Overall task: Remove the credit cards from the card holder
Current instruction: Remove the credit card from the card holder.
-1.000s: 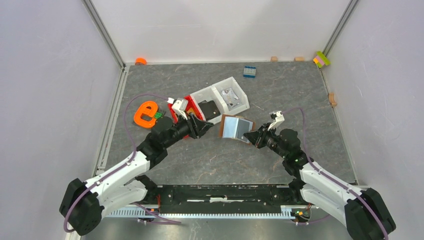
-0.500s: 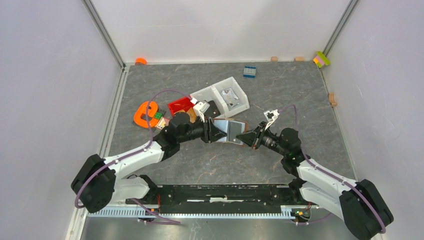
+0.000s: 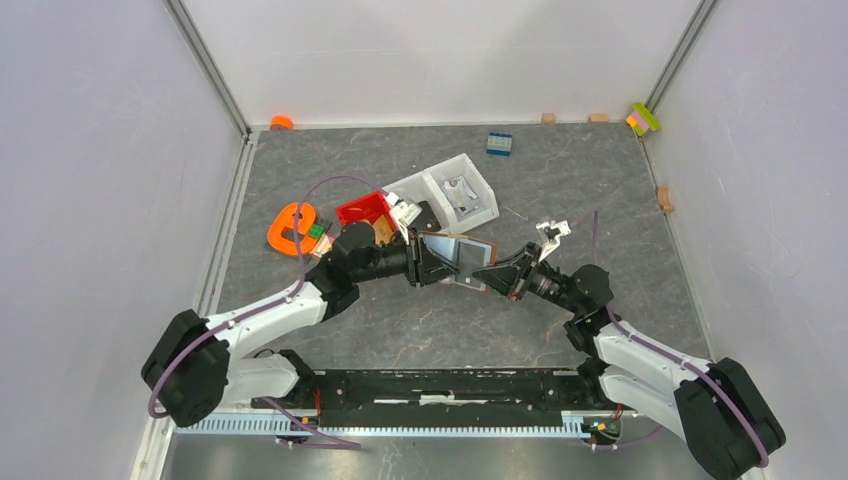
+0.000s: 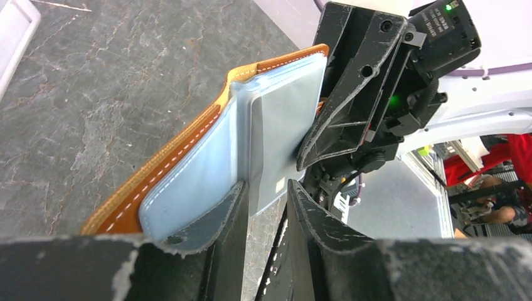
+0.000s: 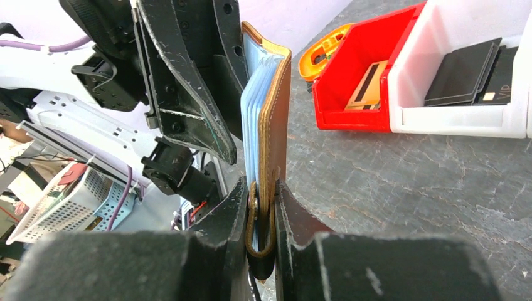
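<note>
Holder held upright, R fingers clamped on its strap end; L fingers narrow, either side of pale-blue card at opp. edge.

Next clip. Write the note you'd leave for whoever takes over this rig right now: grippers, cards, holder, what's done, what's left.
Right gripper: shut on the card holder at its lower edge, holding it upright.
Left gripper: jaws either side of the corner of a pale blue card in the holder; unclear whether they pinch it yet.
Done: an orange-tan card lies in the red bin.
Left: grip the pale blue card, pull it out, set it down, then check the holder for more.
</note>
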Motion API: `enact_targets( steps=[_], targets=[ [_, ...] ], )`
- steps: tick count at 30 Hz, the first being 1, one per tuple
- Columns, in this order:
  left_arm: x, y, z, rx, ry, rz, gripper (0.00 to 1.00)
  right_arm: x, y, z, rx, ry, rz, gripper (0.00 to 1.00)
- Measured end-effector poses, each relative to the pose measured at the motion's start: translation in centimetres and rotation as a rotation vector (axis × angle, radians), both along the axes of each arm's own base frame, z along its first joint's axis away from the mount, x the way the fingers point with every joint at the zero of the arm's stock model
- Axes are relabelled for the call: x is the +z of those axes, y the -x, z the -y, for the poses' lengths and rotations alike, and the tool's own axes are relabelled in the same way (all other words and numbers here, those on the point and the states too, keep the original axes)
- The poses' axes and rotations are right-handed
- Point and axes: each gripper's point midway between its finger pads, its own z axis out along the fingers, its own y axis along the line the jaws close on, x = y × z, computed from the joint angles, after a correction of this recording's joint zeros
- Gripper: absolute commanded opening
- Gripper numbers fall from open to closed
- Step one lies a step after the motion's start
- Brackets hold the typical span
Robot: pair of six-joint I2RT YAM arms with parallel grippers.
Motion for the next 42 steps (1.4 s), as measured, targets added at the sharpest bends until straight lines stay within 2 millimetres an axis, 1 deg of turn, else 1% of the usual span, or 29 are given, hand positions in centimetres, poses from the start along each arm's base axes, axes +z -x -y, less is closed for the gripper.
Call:
enact_targets(
  steps=[5, 9, 10, 13, 14, 15, 16, 17, 18, 19, 20, 22, 23, 26, 29, 31, 33, 35, 37, 38, 39, 42],
  targets=[
    [0.8, 0.5, 0.3, -0.045, 0.039, 0.007, 0.31, 0.7, 0.2, 0.1, 0.008, -0.029, 0.022, 0.00],
    [0.9, 0.4, 0.4, -0.057, 0.057, -0.003, 0.23, 0.9, 0.3, 0.1, 0.012, -0.038, 0.030, 0.00],
    [0.9, 0.4, 0.3, -0.055, 0.057, -0.005, 0.24, 0.9, 0.3, 0.1, 0.012, -0.038, 0.032, 0.00],
    [0.5, -0.1, 0.1, -0.018, 0.039, -0.016, 0.30, 0.5, 0.0, 0.2, 0.001, -0.023, 0.026, 0.00],
    [0.2, -0.3, -0.1, 0.007, 0.024, -0.022, 0.32, 0.1, -0.2, 0.2, -0.009, -0.010, 0.019, 0.00],
    [-0.3, -0.8, -0.5, 0.060, -0.004, -0.031, 0.38, -0.7, -0.6, 0.3, -0.034, 0.025, -0.006, 0.00],
    [-0.8, -1.2, -0.9, 0.114, -0.035, -0.040, 0.45, -1.1, -0.6, 0.2, -0.037, 0.037, -0.015, 0.00],
    [-1.2, -1.6, -1.5, 0.158, -0.062, -0.041, 0.60, -1.6, -0.9, 0.3, -0.056, 0.062, -0.029, 0.00],
    [-1.6, -2.3, -2.3, 0.220, -0.092, -0.042, 0.72, -2.4, -1.3, 0.5, -0.083, 0.093, -0.047, 0.00],
    [-1.7, -2.9, -3.1, 0.278, -0.117, -0.033, 0.84, -2.9, -1.6, 0.7, -0.099, 0.110, -0.058, 0.00],
    [-1.8, -3.5, -4.0, 0.331, -0.136, -0.024, 0.91, -3.4, -1.8, 0.9, -0.115, 0.128, -0.071, 0.00],
    [-1.7, -4.3, -5.1, 0.405, -0.157, -0.006, 0.98, -4.1, -1.8, 1.0, -0.123, 0.151, -0.086, 0.00],
    [-1.7, -4.5, -5.5, 0.427, -0.163, -0.003, 1.00, -4.3, -1.9, 1.1, -0.126, 0.160, -0.092, 0.00],
    [-2.5, -5.1, -6.3, 0.480, -0.199, -0.012, 1.00, -4.7, -1.9, 1.2, -0.129, 0.173, -0.097, 0.00],
    [-4.0, -5.3, -6.1, 0.477, -0.238, -0.038, 1.00, -4.6, -1.8, 1.2, -0.128, 0.173, -0.095, 0.00],
    [-5.1, -5.0, -5.6, 0.444, -0.259, -0.063, 0.97, -4.5, -1.8, 1.2, -0.127, 0.171, -0.092, 0.00],
    [-6.0, -4.5, -4.9, 0.393, -0.271, -0.088, 0.91, -4.4, -1.8, 1.2, -0.125, 0.168, -0.089, 0.00],
    [-6.4, -3.9, -4.2, 0.338, -0.265, -0.104, 0.80, -4.4, -1.8, 1.2, -0.124, 0.168, -0.088, 0.00],
    [-6.3, -3.2, -3.2, 0.272, -0.240, -0.109, 0.64, -4.4, -1.7, 1.1, -0.123, 0.168, -0.089, 0.00],
    [-6.2, -3.0, -2.9, 0.254, -0.230, -0.110, 0.53, -4.4, -1.7, 1.1, -0.118, 0.168, -0.090, 0.00],
    [-6.1, -2.8, -2.6, 0.232, -0.224, -0.112, 0.43, -4.4, -1.6, 1.0, -0.112, 0.167, -0.091, 0.00],
    [-6.1, -2.6, -1.8, 0.188, -0.212, -0.117, 0.18, -4.4, -1.3, 0.6, -0.080, 0.156, -0.098, 0.03]
  ],
)
